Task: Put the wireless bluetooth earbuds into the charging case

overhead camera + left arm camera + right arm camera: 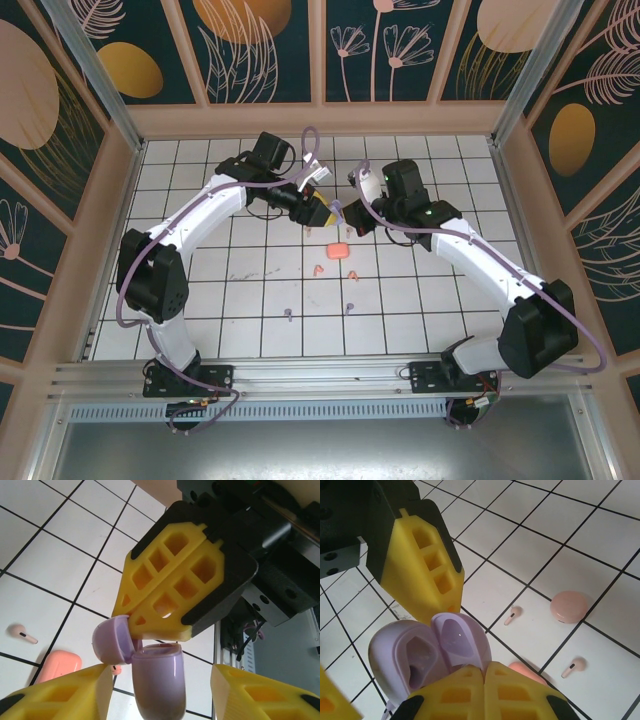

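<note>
The left gripper stands partly open. Its two yellow fingers sit at the bottom corners of its wrist view, with the lilac charging case upright between them. A strip of tile shows on either side of the case, so the pads are clear of it there. The case is open, its lid swung back toward the left of the frame.

The right gripper reaches in from the upper right, jaws pressed fully together. Its tip touches the case where lid meets body (pinching the rim or only resting against it, I cannot tell). In the right wrist view one left-gripper finger hangs at upper left, its tip at the top of the lid.

From above, the left arm arcs up from the lower left and the right arm from the lower right. They meet nose to nose at upper centre of the tiled worktop.

Two pink earbuds lie on the tiles right of centre in the right wrist view, near a round pink case. A coral case lies at lower left of the left wrist view. In the overhead view the coral case lies at centre, with lilac earbuds below it.
</note>
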Motion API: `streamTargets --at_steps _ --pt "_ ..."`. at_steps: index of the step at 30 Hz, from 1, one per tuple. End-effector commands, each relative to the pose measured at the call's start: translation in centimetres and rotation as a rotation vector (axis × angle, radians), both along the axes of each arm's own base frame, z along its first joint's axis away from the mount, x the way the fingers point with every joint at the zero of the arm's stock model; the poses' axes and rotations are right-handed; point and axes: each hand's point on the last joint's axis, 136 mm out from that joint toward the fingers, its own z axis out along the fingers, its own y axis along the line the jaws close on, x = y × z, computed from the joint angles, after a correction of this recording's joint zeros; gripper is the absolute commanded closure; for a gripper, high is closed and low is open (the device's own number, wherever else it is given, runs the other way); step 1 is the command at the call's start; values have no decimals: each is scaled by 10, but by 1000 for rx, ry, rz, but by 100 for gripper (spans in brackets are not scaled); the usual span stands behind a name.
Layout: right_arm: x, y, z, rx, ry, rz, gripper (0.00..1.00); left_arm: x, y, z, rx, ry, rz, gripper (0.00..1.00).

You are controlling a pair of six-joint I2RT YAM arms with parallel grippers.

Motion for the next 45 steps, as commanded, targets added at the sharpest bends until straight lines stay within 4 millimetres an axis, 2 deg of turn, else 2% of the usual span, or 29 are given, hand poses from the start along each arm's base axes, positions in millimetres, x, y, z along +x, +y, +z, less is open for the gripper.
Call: streamTargets --at_steps 1,15,26,34,35,37,39,41,43,45 --pt "4 9 14 18 -33 14 100 -7 -3 -1 -25 12 -43 44" --pt "2 20 15 16 -35 37 100 -6 -5 -12 -16 34 -48 48" --pt "4 21 13 15 -32 34 100 -5 -6 -15 -15 33 -50 68" --pt "7 20 23 31 -42 7 99 -4 -6 -14 -39 15 -28 91" --pt "7 18 25 35 -44 0 94 -3 -6 -12 -50 5 -18 93" --pt "5 14 32 45 -47 -15 77 0 -5 -7 -76 -26 21 99" --pt "1 8 38 52 -42 -34 67 5 -2 -4 -103 -63 73 100" --pt "-6 0 41 60 -30 -55 60 6 5 11 -146 -111 126 100" --pt "-15 -8 41 72 -9 -87 48 8 15 20 -184 -152 186 100" --pt "-24 -16 37 79 29 -118 41 8 25 27 -209 -192 248 100"
